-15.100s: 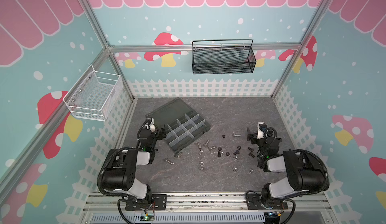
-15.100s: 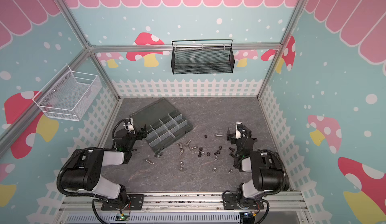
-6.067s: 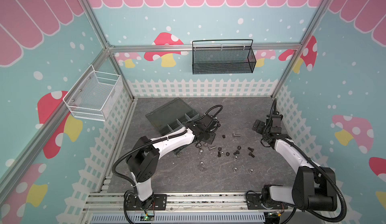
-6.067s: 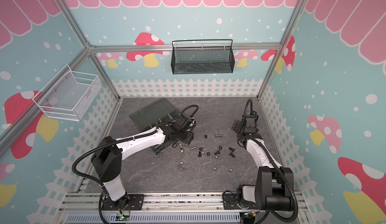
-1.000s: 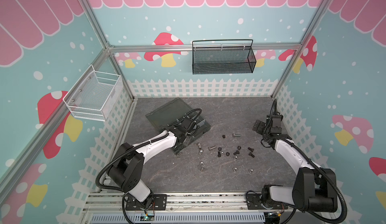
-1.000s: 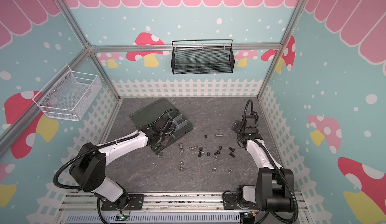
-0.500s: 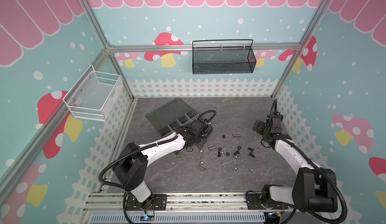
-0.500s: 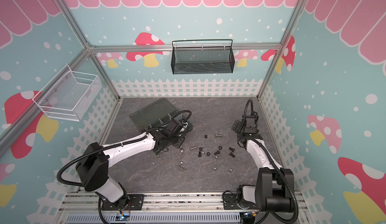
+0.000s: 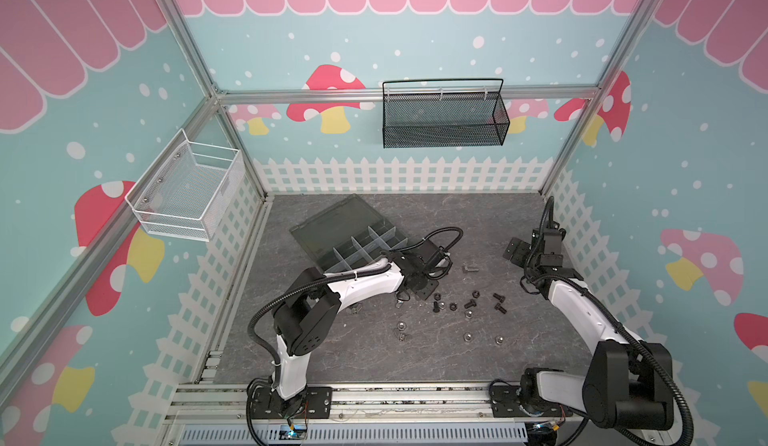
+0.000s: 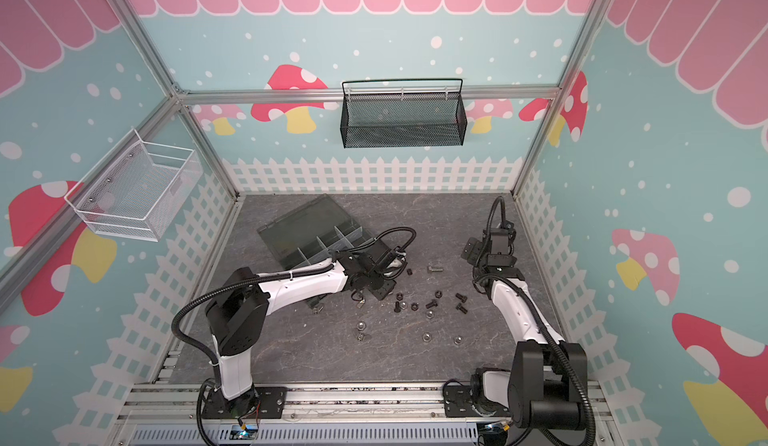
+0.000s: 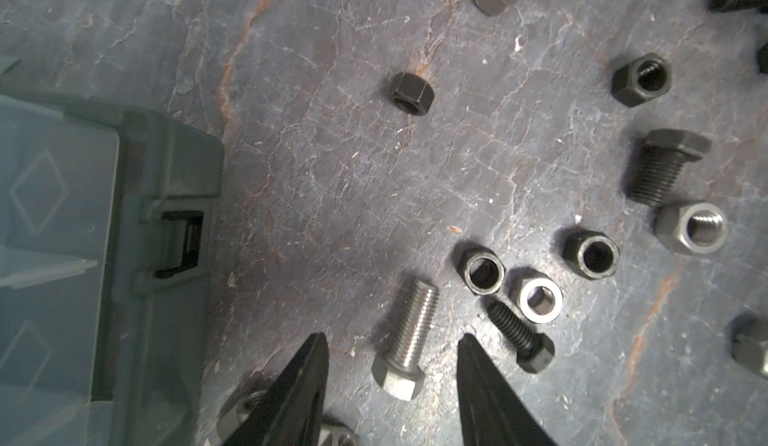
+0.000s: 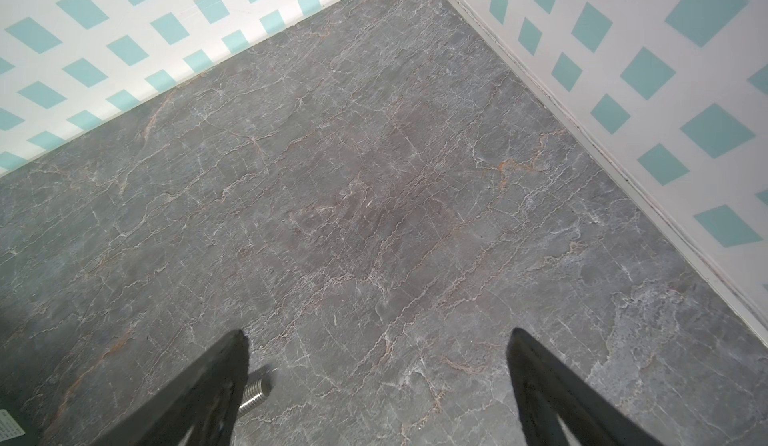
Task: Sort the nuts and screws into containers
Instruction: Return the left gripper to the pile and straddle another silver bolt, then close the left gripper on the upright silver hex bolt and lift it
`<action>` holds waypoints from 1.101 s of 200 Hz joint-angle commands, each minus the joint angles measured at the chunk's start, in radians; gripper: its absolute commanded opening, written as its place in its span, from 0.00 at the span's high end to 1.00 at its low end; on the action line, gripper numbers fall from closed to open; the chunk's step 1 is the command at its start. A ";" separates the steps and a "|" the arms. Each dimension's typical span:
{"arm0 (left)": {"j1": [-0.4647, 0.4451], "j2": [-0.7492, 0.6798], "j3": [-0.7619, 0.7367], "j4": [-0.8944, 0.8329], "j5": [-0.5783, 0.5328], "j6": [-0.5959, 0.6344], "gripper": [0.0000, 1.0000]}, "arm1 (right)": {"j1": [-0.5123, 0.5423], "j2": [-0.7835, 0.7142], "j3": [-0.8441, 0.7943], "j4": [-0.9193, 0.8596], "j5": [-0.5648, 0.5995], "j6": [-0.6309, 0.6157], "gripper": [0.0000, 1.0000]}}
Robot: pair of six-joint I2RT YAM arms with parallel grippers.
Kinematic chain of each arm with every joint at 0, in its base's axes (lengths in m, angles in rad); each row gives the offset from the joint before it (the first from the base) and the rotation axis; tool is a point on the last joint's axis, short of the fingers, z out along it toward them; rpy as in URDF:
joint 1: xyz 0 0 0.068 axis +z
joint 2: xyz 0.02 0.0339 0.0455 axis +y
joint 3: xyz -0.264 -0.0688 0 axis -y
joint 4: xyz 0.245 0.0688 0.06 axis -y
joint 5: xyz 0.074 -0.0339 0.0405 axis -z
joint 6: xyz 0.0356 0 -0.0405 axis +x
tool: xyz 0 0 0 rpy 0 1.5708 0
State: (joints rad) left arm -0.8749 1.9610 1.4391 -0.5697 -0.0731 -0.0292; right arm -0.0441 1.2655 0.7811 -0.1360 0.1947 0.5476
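Note:
In the left wrist view my left gripper is open, low over the table. A silver screw lies between its tips, touching neither. Around it lie a black screw, black nuts, a silver nut and another black screw. The organiser box with its containers sits just beside this gripper; its corner shows at the wrist. My right gripper is open over bare table at the right. A silver screw's thread peeks past one finger.
The box's flat lid lies open toward the back left. Silver nuts are scattered nearer the front. A white wire basket hangs on the left wall and a black mesh basket on the back wall. Fence-patterned walls close in the table.
My left gripper has swung from over the organiser box to the right, down among the loose screws and nuts, and its jaws have opened wider. The right arm has moved only slightly.

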 commanded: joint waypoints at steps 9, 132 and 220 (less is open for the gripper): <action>-0.007 0.049 0.047 -0.054 0.022 0.034 0.51 | 0.006 -0.018 -0.014 -0.012 0.017 0.010 0.02; -0.007 0.156 0.106 -0.131 -0.019 0.007 0.57 | 0.005 -0.010 -0.003 -0.011 0.015 0.008 0.02; 0.004 0.170 0.102 -0.155 -0.027 -0.009 0.66 | 0.005 -0.002 -0.003 -0.009 0.007 0.009 0.02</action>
State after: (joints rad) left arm -0.8772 2.1048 1.5238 -0.6888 -0.0864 -0.0383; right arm -0.0441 1.2655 0.7811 -0.1356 0.1944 0.5476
